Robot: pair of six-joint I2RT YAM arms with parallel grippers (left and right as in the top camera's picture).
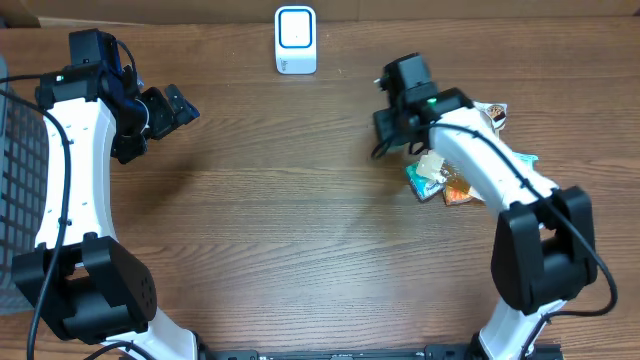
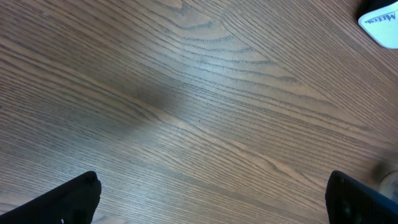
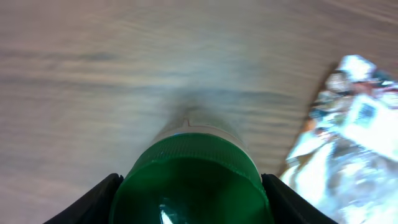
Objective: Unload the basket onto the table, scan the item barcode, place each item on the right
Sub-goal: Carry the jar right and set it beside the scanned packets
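Observation:
My right gripper (image 3: 189, 208) is shut on a container with a dark green ribbed cap (image 3: 189, 177); a black finger presses each side of the cap. Its pale body points down toward the wooden table. From overhead the right gripper (image 1: 393, 128) hangs right of centre and hides the item beneath it. The white barcode scanner (image 1: 295, 40) stands at the table's far edge, and its corner (image 2: 380, 23) shows in the left wrist view. My left gripper (image 1: 168, 108) hovers at the far left, open and holding nothing, with bare wood between its fingertips (image 2: 68, 199).
A pile of colourful snack packets (image 1: 448, 182) lies under the right forearm, and one foil packet (image 3: 351, 127) sits just right of the held item. A grey mesh basket (image 1: 15, 150) stands at the left edge.

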